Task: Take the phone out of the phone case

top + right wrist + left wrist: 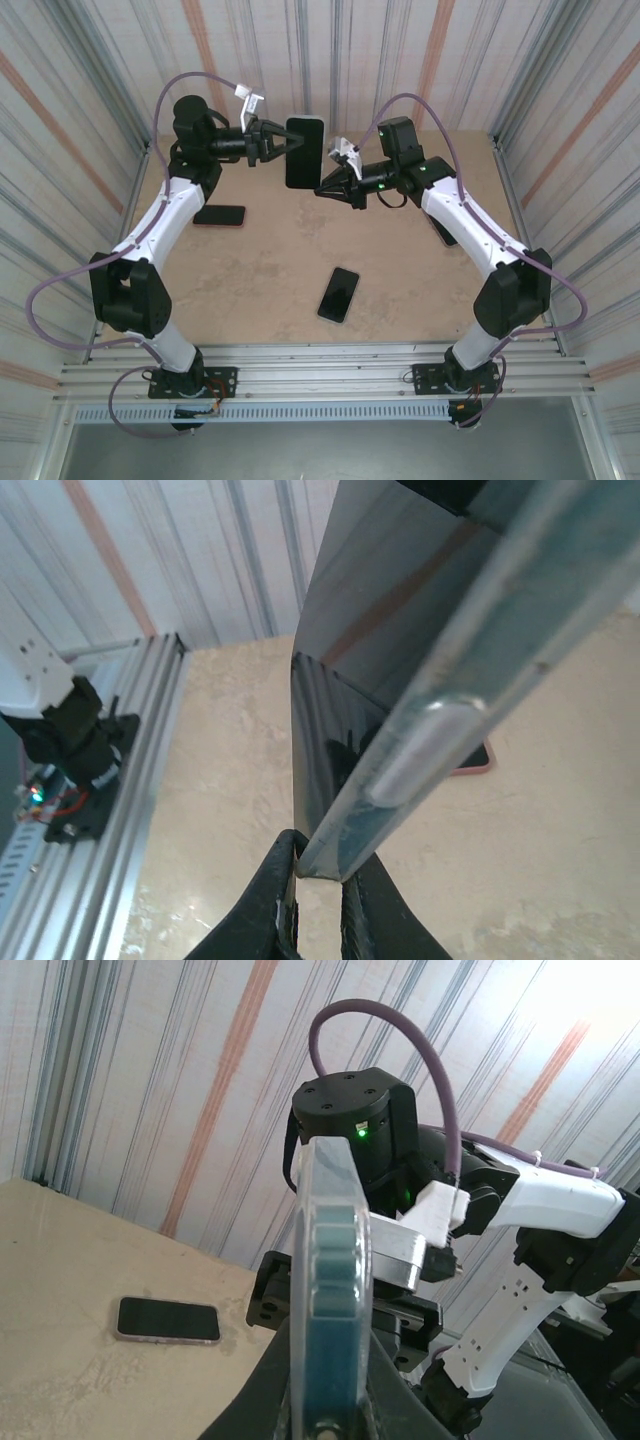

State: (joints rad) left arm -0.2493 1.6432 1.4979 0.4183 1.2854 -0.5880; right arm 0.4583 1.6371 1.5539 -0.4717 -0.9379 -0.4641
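My left hand (278, 143) clamps the phone (304, 150) upright in mid-air, my right hand (322, 188) pinching its lower edge. The phone case (306, 1260) looks fully on, so the peeling apart is not yet done.

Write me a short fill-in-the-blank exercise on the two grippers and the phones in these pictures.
1. The cased phone is held up off the table by ____ grippers.
2. The left gripper and the right gripper are each ____ on it.
3. A dark phone lies flat on the ____ between the two arms.
Missing words: both; shut; table.
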